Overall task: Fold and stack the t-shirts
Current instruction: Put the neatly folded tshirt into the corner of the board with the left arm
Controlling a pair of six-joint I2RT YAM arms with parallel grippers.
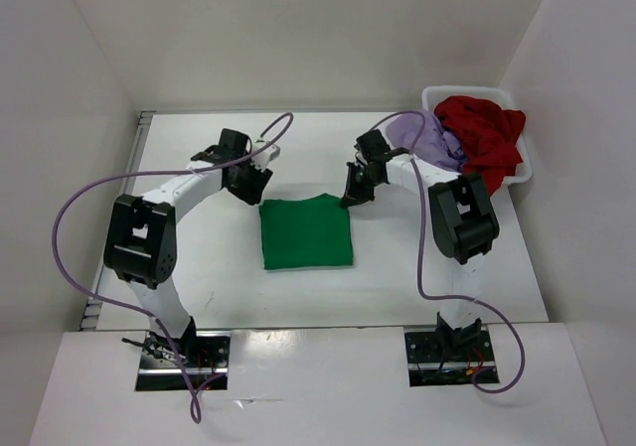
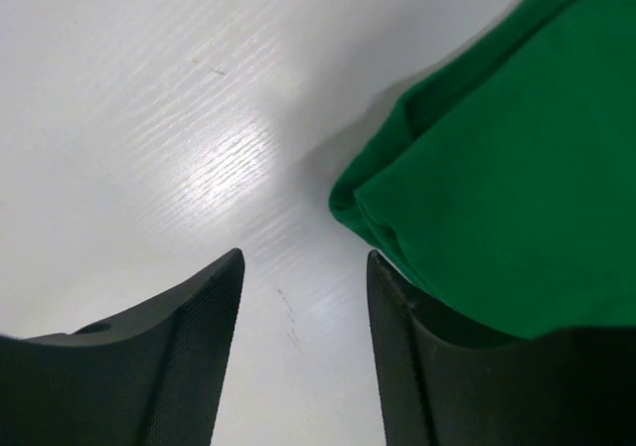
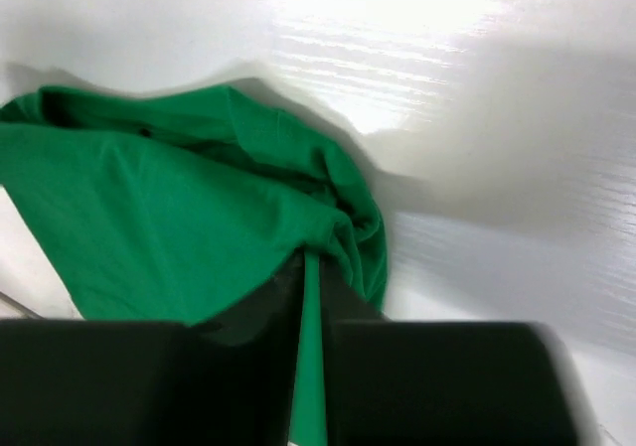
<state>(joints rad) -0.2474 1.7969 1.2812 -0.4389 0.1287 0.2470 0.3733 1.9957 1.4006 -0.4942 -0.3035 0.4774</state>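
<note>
The green t-shirt [image 1: 306, 232] lies folded into a rough square in the middle of the table. My right gripper [image 1: 351, 201] is at its far right corner, shut on a pinch of the green cloth [image 3: 310, 267]. My left gripper [image 1: 252, 190] is open and empty just off the shirt's far left corner; in the left wrist view [image 2: 303, 267] the green fold [image 2: 477, 198] lies beside its right finger. The dark red t-shirt [image 1: 484, 138] and the lavender t-shirt [image 1: 425, 136] lie crumpled in the white basket.
The white lattice basket [image 1: 519, 171] stands at the back right of the table, against the right wall. White walls enclose the table on three sides. Purple cables loop from both arms.
</note>
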